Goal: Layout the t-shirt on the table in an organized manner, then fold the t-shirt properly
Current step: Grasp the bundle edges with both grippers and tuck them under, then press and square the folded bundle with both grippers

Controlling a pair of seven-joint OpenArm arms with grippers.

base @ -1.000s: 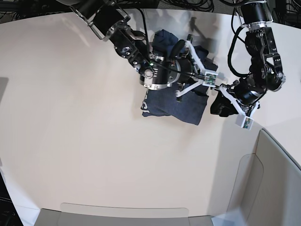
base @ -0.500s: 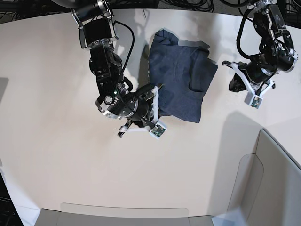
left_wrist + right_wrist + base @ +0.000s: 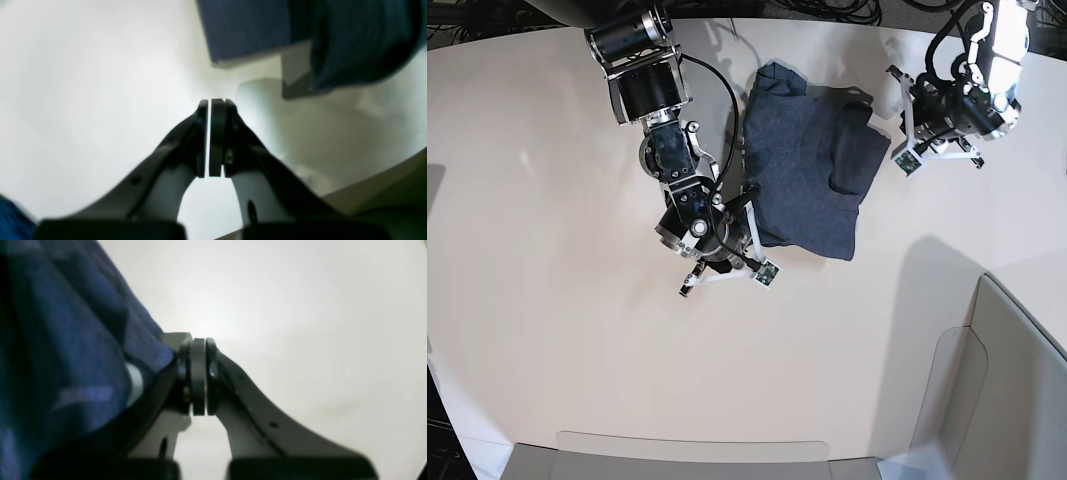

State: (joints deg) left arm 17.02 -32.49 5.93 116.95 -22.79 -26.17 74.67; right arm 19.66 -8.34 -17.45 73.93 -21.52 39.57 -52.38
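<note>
Two black-and-white arms — wrist hardware noted

Right arm point(image 3: 662, 130): black cylindrical links, silver ring joints, looping black cables. Right gripper point(image 3: 199, 376): black pads on white curved fingers with small screw holes. Left gripper point(image 3: 210, 138) alike — dark finger shells, white inner ribs; left arm point(image 3: 962, 95) carries white brackets, black cable loops.

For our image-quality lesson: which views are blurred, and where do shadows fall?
Both wrist views are soft: the t-shirt and each claw look blurred. The base view is sharp, and arm shadows fall on the table near its top edge.
</note>
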